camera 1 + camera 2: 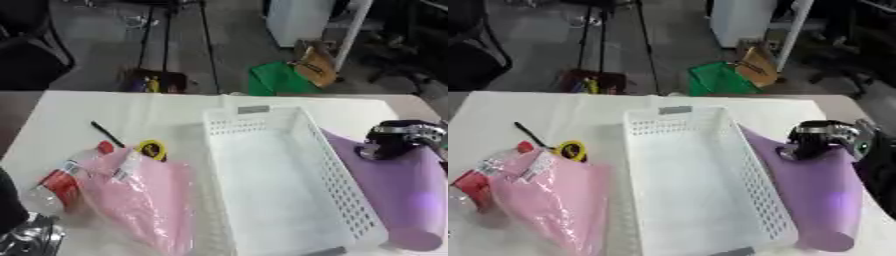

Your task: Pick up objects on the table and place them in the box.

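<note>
A white perforated box (346, 190) stands empty in the middle of the white table. Right of it lies a rolled purple sheet (398, 195), wide end toward me. My right hand (398, 137) sits on its far end, fingers curled over the purple edge. Left of the box lie a pink plastic bag (144, 200), partly over a clear bottle (61, 182) with a red label and cap, a small round yellow thing (153, 149) and a thin black stick (107, 134). My left hand (31, 237) shows at the lower left corner, mostly cut off.
The table's far edge runs just behind the box. Beyond it on the floor are a green bag (276, 77), a brown paper bag (317, 65), tripod legs (166, 35) and a dark chair (26, 55) at far left.
</note>
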Robot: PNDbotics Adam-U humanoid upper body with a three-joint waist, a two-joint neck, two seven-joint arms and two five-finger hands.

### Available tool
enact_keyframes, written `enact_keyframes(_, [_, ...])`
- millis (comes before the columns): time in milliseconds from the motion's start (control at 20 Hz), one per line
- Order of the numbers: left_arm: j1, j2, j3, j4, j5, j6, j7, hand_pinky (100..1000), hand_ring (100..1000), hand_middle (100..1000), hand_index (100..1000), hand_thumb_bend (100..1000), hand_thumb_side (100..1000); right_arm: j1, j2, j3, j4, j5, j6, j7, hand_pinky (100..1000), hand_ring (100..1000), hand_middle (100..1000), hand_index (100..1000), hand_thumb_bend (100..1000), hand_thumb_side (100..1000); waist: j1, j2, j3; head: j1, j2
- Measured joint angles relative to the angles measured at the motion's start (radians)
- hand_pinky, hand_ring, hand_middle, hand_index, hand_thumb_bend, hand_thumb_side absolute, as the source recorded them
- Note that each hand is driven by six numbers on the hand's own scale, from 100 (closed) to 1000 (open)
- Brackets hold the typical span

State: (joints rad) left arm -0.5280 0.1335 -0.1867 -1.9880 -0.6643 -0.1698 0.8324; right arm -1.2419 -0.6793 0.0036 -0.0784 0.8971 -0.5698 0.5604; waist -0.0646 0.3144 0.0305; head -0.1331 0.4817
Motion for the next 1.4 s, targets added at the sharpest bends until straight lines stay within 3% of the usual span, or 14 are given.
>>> enact_keyframes(600, [-0.008, 0.009, -0.001, 0.0, 0.0, 0.0, 0.0, 681, 652, 739, 752, 100, 970, 0.054, -0.054, 0.03, -0.056, 0.0, 0.0, 0.0, 100, 100, 100, 428, 100, 517, -0.016, 0.01, 0.019, -0.026, -0.017])
enact_keyframes(1400, [-0.016, 0.011, -0.006, 0.0, 0.004, 0.003, -0.005, 681, 652, 740, 751, 100, 971, 0.079, -0.082, 0.041, -0.093, -0.042, 0.0, 0.0, 100, 100, 100, 423, 100, 509, -0.017, 0.014, 0.025, -0.03, -0.025])
